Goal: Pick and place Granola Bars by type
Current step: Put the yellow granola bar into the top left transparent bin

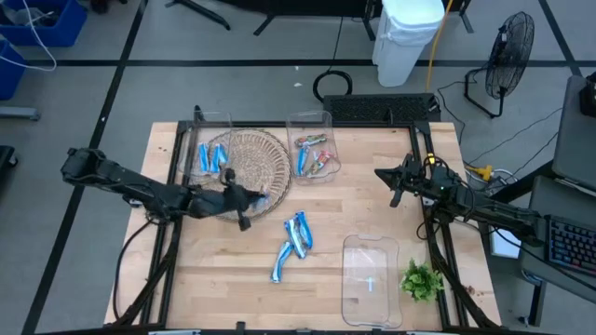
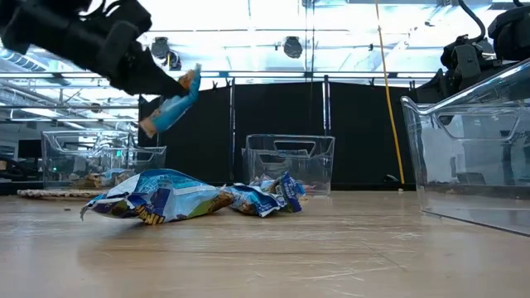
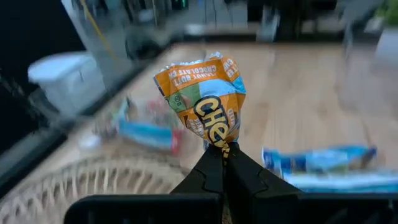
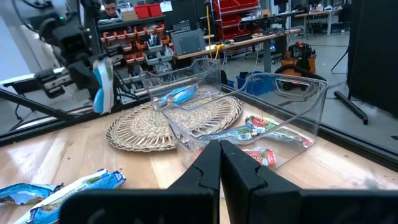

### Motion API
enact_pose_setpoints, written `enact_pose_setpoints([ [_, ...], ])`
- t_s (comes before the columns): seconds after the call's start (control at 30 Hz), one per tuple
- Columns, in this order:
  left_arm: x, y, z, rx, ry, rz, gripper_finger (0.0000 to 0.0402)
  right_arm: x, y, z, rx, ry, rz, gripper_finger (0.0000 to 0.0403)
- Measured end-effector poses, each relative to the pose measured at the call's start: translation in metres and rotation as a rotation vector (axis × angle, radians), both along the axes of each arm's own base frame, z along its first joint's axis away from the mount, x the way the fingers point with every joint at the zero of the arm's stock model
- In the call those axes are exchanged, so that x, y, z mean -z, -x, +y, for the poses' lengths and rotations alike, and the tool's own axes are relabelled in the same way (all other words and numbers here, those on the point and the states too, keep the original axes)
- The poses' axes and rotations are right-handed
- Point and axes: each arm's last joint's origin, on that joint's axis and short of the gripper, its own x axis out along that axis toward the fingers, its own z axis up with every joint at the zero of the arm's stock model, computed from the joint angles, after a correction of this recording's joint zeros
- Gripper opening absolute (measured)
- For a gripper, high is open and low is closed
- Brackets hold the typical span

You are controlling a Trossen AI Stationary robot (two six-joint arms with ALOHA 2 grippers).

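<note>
My left gripper (image 1: 250, 200) is shut on a blue-and-orange granola bar (image 3: 205, 99), above the table by the near rim of a wicker plate (image 1: 250, 158). Several blue bars (image 1: 296, 237) lie loose on the wood at mid-table. More blue bars (image 1: 212, 156) lie in a clear bin at the far left. A second clear bin (image 1: 315, 154) holds mixed blue and reddish bars. My right gripper (image 4: 219, 158) waits shut at the table's right side, touching nothing. My left gripper pinches one crimped end of the bar's wrapper (image 3: 219, 142) between its two fingers. The fingers come nearly level from the table's left. The bar (image 2: 170, 106) is lifted clear of the table and slants down below the fingertips.
An empty clear bin (image 1: 371, 279) stands at the near right, with a green leafy sprig (image 1: 421, 281) beside it. The right arm (image 1: 466, 200) reaches in from the table's right edge. Bare wood lies at the near left.
</note>
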Motion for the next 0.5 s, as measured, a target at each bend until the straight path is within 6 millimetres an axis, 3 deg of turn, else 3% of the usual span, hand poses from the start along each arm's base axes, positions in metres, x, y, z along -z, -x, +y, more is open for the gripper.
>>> enact_pose_setpoints([
  [0.33,0.020,0.051,0.023,-0.051,-0.026,-0.289,0.0003,0.000,0.000,0.000,0.000,0.000,0.000,0.0000],
  [0.5,0.018,0.065,0.034,-0.193,-0.098,-0.377,0.0003,0.000,0.000,0.000,0.000,0.000,0.000,0.0000],
])
